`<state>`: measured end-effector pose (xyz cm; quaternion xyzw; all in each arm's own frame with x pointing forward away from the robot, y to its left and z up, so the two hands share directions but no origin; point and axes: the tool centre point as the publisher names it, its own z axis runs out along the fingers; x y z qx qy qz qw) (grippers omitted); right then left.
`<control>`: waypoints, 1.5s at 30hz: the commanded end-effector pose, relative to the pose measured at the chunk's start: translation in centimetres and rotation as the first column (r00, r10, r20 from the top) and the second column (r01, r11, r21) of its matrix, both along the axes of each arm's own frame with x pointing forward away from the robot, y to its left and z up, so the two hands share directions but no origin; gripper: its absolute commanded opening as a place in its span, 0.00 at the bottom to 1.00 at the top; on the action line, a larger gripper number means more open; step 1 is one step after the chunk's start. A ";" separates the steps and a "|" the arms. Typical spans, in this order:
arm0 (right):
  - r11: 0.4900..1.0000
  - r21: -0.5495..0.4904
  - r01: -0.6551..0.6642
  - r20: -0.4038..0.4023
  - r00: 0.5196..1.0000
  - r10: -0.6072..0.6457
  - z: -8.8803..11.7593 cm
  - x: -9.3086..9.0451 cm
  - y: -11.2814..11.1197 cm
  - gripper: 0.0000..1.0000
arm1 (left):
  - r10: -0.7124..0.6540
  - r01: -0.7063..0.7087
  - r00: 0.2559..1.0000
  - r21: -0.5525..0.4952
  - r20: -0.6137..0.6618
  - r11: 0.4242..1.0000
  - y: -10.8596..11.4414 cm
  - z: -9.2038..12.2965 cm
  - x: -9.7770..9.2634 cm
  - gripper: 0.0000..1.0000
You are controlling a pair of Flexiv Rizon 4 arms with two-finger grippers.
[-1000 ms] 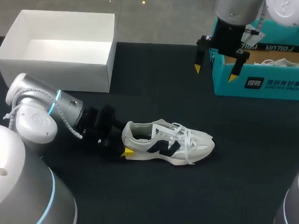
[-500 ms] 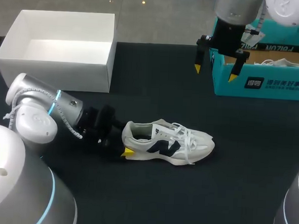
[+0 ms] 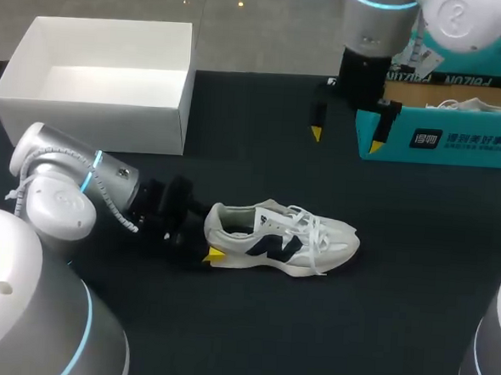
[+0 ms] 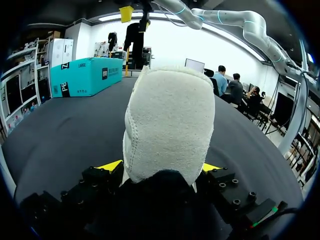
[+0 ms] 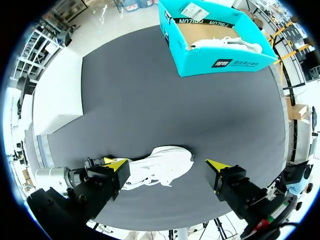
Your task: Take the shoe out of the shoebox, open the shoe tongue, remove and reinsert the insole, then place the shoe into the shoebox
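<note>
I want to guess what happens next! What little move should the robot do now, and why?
Probably lower the right gripper toward the tongue of the shoe. The left gripper clamps the heel from both sides on the table, so the shoe looks steadied. The right gripper hangs open and empty up by the teal shoebox, free to do it.

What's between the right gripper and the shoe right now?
Nothing but bare black table lies between the right gripper and the shoe; the head view shows it.
</note>
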<state>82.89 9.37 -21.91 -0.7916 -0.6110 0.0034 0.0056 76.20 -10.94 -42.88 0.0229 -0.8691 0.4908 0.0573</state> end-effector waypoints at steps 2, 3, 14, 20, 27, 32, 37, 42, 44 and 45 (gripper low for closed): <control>0.997 -0.060 -0.042 0.017 0.999 0.043 -0.3 -1.3 3.2 1.00 | 0.001 -0.001 1.000 0.004 -0.001 1.000 0.1 -0.3 -0.3 0.00; 0.996 -0.069 -0.056 0.018 0.998 0.057 -0.3 -1.7 3.7 1.00 | 0.001 -0.001 1.000 0.004 -0.001 1.000 0.1 -0.3 -0.3 0.00; 0.992 -0.088 -0.091 0.013 0.996 0.093 -0.6 -4.8 8.1 1.00 | 0.001 -0.001 1.000 0.004 -0.001 1.000 0.1 -0.3 -0.3 0.00; 0.992 -0.087 -0.094 0.028 0.995 0.096 -1.1 -6.2 10.5 1.00 | 0.001 -0.001 1.000 0.004 -0.001 1.000 0.1 -0.3 -0.3 0.00; 0.993 -0.056 -0.101 0.039 0.994 0.103 -3.1 -8.9 12.7 1.00 | 0.001 -0.001 1.000 0.004 -0.001 1.000 0.1 -0.3 -0.3 0.00; 0.996 -0.028 -0.081 0.013 0.997 0.081 -4.0 -9.5 13.0 1.00 | 0.001 -0.001 1.000 0.004 -0.001 1.000 0.1 -0.3 -0.3 0.00; 0.996 -0.028 -0.081 0.013 0.997 0.081 -4.0 -9.5 13.0 1.00 | 0.001 -0.001 1.000 0.004 -0.001 1.000 0.1 -0.3 -0.3 0.00; 0.996 -0.028 -0.081 0.013 0.997 0.081 -4.0 -9.5 13.0 1.00 | 0.001 -0.001 1.000 0.004 -0.001 1.000 0.1 -0.3 -0.3 0.00; 0.996 -0.028 -0.081 0.013 0.997 0.081 -4.0 -9.5 13.0 1.00 | 0.001 -0.001 1.000 0.004 -0.001 1.000 0.1 -0.3 -0.3 0.00; 0.996 -0.028 -0.081 0.013 0.997 0.081 -4.0 -9.5 13.0 1.00 | 0.001 -0.001 1.000 0.004 -0.001 1.000 0.1 -0.3 -0.3 0.00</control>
